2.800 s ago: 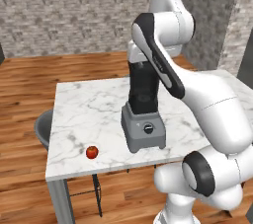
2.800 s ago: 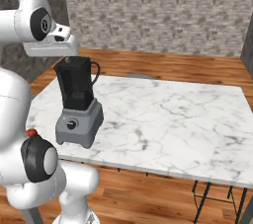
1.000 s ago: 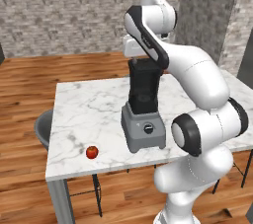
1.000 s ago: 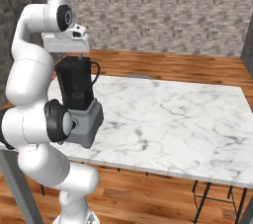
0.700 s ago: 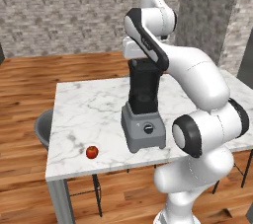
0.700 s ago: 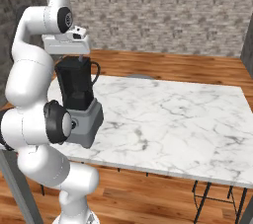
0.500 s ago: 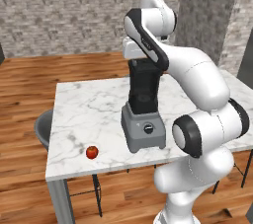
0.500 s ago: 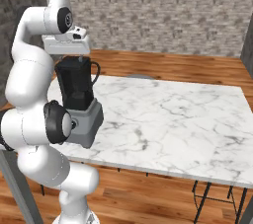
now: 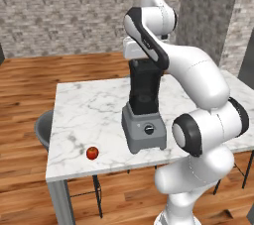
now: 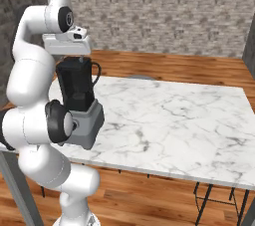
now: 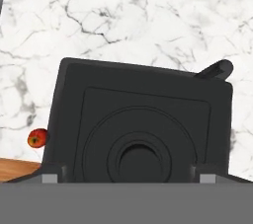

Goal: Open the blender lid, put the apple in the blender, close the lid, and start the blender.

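Observation:
The blender (image 9: 144, 131) stands near the front edge of the marble table (image 9: 89, 110), a grey base with a black dial under a tall dark jar (image 10: 74, 88). The black square blender lid (image 11: 138, 119) sits flat on the jar, with a round knob in its middle. My gripper (image 9: 144, 59) hangs straight down just above the lid and is open; its fingertips (image 11: 49, 177) stand wide apart on either side of the knob. The small red apple (image 9: 92, 153) lies on the table to the left of the blender base, and it peeks out beside the lid as the apple (image 11: 37, 138) in the hand view.
A grey round stool (image 9: 42, 127) stands at the table's left side. The jar's handle (image 10: 94, 76) sticks out on the far side. Bare marble (image 10: 179, 120) stretches to the right of the blender. Wooden floor and brick walls surround the table.
The arm has swung from beside the blender to directly over the jar. Within the last second the hand has hardly moved. Blender and apple have not moved.

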Robot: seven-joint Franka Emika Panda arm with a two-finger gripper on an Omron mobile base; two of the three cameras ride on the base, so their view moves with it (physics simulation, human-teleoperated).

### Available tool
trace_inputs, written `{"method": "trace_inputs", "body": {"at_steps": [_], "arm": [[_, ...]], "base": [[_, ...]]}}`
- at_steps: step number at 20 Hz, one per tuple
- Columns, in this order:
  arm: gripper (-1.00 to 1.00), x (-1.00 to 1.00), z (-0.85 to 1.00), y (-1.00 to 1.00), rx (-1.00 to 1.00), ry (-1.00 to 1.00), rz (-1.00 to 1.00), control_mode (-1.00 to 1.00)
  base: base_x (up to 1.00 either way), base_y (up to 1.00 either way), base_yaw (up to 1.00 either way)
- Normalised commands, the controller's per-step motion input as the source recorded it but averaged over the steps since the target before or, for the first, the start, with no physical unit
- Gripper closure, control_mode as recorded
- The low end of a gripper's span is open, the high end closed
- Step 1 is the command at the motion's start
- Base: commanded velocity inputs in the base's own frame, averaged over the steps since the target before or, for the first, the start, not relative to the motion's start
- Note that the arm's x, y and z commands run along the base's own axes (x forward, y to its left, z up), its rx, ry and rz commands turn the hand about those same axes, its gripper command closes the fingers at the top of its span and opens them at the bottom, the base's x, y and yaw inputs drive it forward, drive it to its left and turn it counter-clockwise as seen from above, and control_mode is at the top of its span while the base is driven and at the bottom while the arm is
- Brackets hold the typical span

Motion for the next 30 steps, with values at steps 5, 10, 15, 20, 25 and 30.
{"method": "trace_inputs", "body": {"at_steps": [5,10,15,20,25,30], "arm": [[1.0,0.01,-0.08,0.11,0.0,0.0,0.0,-1.0],[1.0,0.0,-0.08,0.05,0.0,0.0,0.0,-1.0],[1.0,0.0,-0.04,0.04,0.0,0.0,0.0,-1.0],[1.0,0.0,0.51,0.0,0.0,-0.05,0.01,-1.0],[1.0,-0.03,1.0,0.0,0.0,-0.17,0.02,-1.0],[1.0,-0.17,0.89,-0.07,0.0,-0.2,0.01,-1.0]], "base": [[0.0,0.0,0.0],[0.0,0.0,0.0],[0.0,0.0,0.0],[0.0,0.0,0.0],[0.0,0.0,0.0],[0.0,0.0,0.0]]}}
